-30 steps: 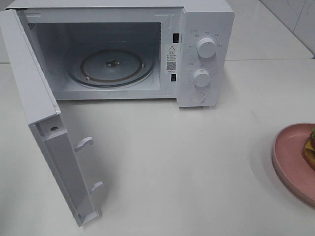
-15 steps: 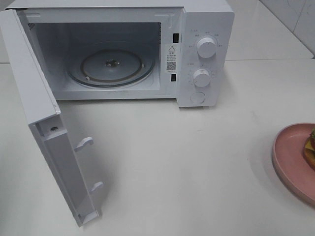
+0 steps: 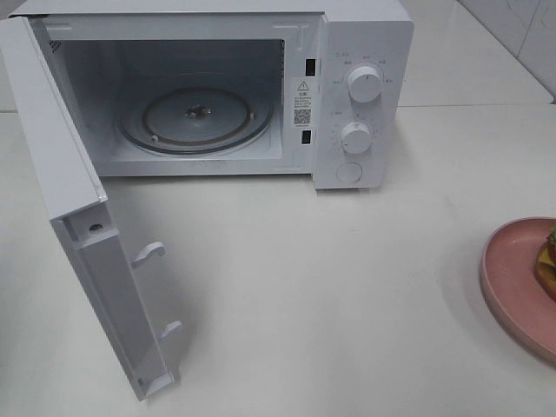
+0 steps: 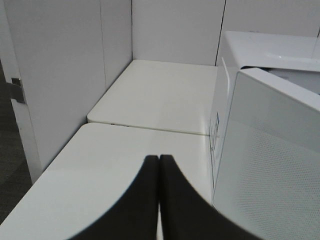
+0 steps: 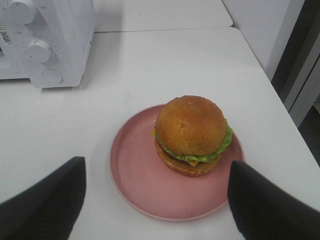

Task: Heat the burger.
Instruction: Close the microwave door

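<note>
Burger (image 5: 193, 134) on pink plate (image 5: 140, 185) shows whole only in right wrist view; right end effector (image 5: 157, 200) spread wide. Left end effector (image 4: 159, 165) pressed closed, empty. Overhead view shows microwave (image 3: 365, 52) door (image 3: 78, 234) open.

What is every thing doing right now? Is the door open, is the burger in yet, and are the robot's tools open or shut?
Microwave: empty inside, glass tray bare.
Door: swung wide open.
Burger: whole, upright on the plate, not in the microwave.
Plate: on the table, right of the microwave.
Left tool: shut, holding nothing.
Right tool: open, above the plate.
</note>
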